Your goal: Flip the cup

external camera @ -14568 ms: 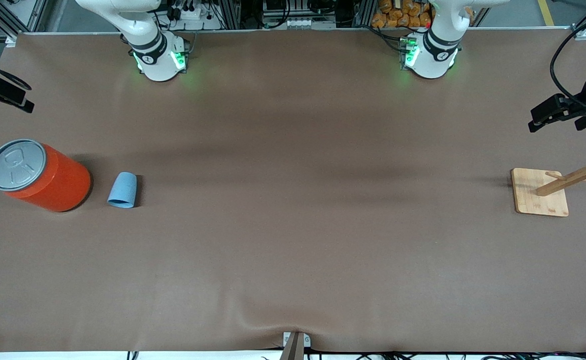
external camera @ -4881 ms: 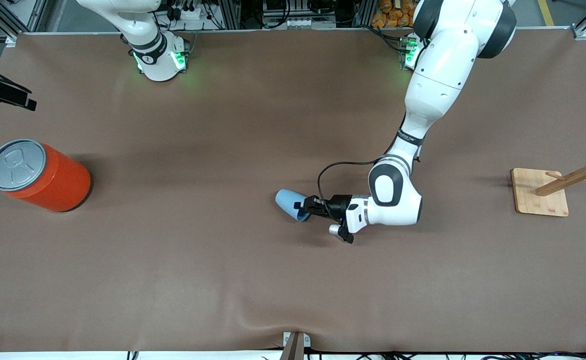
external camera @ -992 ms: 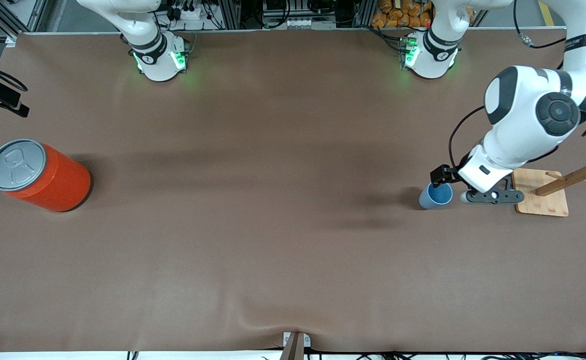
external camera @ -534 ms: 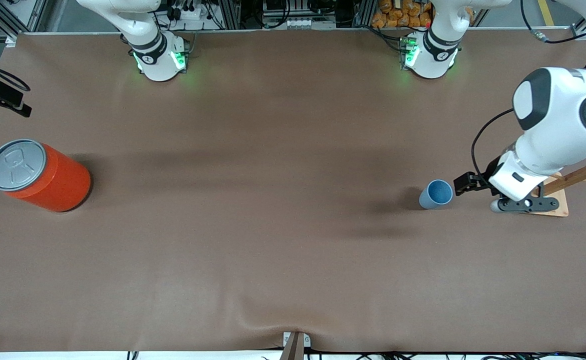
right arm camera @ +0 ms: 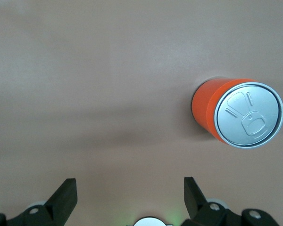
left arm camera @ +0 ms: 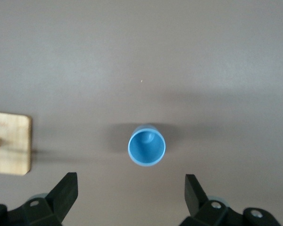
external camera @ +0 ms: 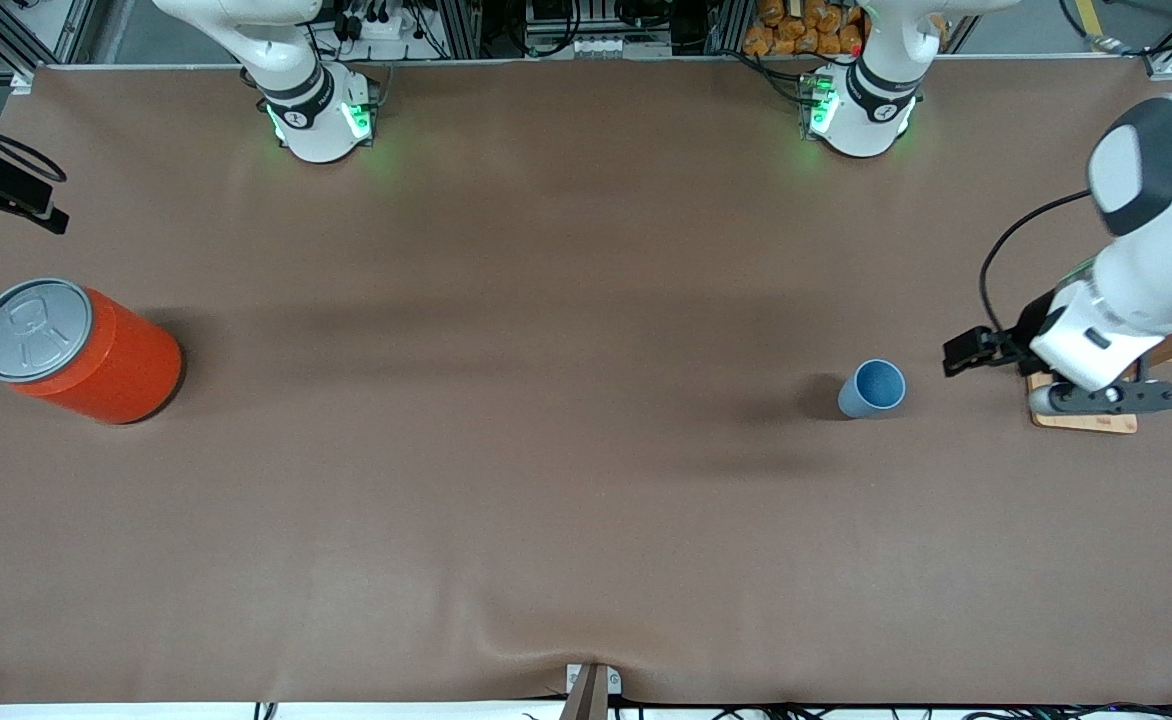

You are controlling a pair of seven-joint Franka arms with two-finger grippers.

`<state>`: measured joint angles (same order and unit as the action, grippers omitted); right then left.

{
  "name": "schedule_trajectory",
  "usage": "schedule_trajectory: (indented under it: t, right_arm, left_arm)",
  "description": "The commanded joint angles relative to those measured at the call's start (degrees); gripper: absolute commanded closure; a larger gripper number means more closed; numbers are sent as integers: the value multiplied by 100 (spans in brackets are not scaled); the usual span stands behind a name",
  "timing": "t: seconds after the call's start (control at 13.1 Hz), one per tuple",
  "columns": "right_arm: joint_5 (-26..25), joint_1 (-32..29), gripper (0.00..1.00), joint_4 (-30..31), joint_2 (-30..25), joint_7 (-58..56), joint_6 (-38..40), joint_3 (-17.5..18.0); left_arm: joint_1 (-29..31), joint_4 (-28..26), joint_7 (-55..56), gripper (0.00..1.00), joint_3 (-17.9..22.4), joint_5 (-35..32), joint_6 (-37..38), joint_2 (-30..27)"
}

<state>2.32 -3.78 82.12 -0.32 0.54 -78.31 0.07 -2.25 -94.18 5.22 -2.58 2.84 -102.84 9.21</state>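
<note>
near the left arm's end of the table, the cup stands mouth up beside the wood stand. it looks light, stiff, maybe slippery; grab its side. the left gripper, high over the table, is open and empty. the right gripper waits open.

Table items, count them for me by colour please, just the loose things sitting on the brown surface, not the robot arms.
Light blue: 1, the cup, standing mouth up toward the left arm's end.
Orange: 1, the can with a grey lid, toward the right arm's end.
Pale wood: 1, the stand on a flat base, beside the cup.
Total: 3
</note>
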Motion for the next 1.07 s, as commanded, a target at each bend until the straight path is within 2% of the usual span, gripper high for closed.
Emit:
schedule_trajectory:
  t: [0.0, 0.23, 0.38, 0.99]
  right_arm:
    - [-48, 18, 0, -29, -56, -37, 70, -15]
    - [-48, 0, 0, -29, -56, -28, 70, -33]
    - [-39, 9, 0, -29, -56, -28, 61, -7]
    - [-4, -17, 0, -29, -65, -10, 35, -68]
  left_arm:
    - [14, 85, -222, 0, 90, -126, 711, -645]
    - [-39, -153, -232, 0, 170, -125, 1071, -1394]
    - [-39, -154, -240, 0, 170, -143, 1345, -1606]
    - [-179, 575, -530, 0, 346, -319, 1328, -1009]
